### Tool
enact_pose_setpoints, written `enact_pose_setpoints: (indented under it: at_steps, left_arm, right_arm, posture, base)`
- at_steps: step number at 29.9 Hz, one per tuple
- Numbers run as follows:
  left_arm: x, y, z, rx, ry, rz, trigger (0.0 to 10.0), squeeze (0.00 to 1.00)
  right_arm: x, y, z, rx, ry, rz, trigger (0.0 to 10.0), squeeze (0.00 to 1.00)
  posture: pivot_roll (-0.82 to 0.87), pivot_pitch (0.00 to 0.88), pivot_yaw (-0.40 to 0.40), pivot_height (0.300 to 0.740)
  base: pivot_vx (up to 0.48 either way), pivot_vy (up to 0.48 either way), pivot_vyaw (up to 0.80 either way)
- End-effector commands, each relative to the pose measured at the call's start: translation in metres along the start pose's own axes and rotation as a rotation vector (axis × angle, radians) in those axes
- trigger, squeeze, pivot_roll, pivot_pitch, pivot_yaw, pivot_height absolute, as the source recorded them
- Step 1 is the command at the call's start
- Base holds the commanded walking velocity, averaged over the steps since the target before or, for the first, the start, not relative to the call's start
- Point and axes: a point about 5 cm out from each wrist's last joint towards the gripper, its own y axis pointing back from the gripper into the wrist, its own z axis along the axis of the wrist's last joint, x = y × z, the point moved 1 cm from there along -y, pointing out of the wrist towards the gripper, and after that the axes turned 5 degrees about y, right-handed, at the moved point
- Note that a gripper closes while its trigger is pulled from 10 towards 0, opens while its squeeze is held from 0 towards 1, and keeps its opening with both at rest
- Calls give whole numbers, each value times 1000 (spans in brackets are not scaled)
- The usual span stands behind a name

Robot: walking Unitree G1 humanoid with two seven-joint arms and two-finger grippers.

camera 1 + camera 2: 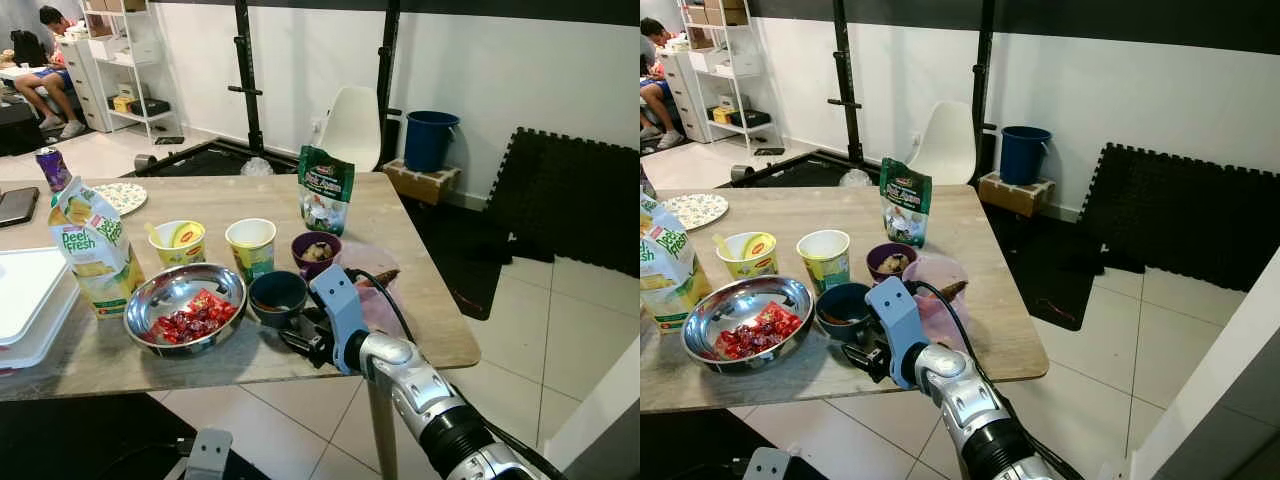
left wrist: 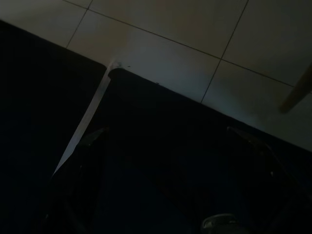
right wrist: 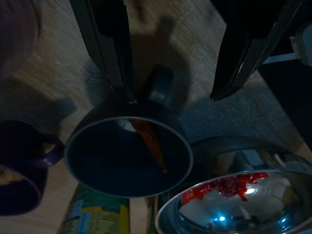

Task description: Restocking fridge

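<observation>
On the wooden table (image 1: 420,330) stand a Peel Fresh juice carton (image 1: 95,255), a steel bowl (image 1: 185,305) of red pieces, two yellow cups (image 1: 178,240) (image 1: 252,245), a purple mug (image 1: 316,250), a dark blue cup (image 1: 278,297) and a green pouch (image 1: 325,188). My right gripper (image 1: 300,335) is at the table's front edge, right beside the dark blue cup (image 3: 127,156). It is open (image 3: 173,96), its fingers (image 3: 109,53) level with the cup's near rim. The left gripper (image 2: 165,195) hangs low over dark floor, its dim fingers apart.
A pink tub stands right of the purple mug. A white tray (image 1: 25,295), a purple can (image 1: 52,168) and a patterned plate (image 1: 120,197) sit at the left. Beyond the table are a white chair (image 1: 352,125), a blue bucket (image 1: 430,138), black mats (image 1: 570,195) and a seated person (image 1: 45,75).
</observation>
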Motion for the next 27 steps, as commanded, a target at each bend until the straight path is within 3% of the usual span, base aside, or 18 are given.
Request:
enact_pose_setpoints:
  at_steps: [1,8,15,27]
  left_arm:
    - [0,1,-6,23,-14,-6,10000,0]
    - [2,0,-3,18,-20,-3,10000,0]
    - [3,0,-3,18,-21,-1,10000,0]
    - [4,0,-2,17,-19,-1,10000,0]
  right_arm:
    - [18,-10,3,-17,-32,15,10000,0]
    - [14,-19,3,4,-50,-87,10000,0]
    - [17,-22,2,18,-53,-97,10000,0]
    - [23,-29,9,-19,-136,-95,10000,0]
  posture:
    - [-30,94,-16,740]
    - [-23,117,-14,740]
    - [-20,126,-13,740]
    - [-21,128,-11,740]
  base:
    - [0,0,0]
    - [0,0,0]
    - [0,0,0]
    - [0,0,0]
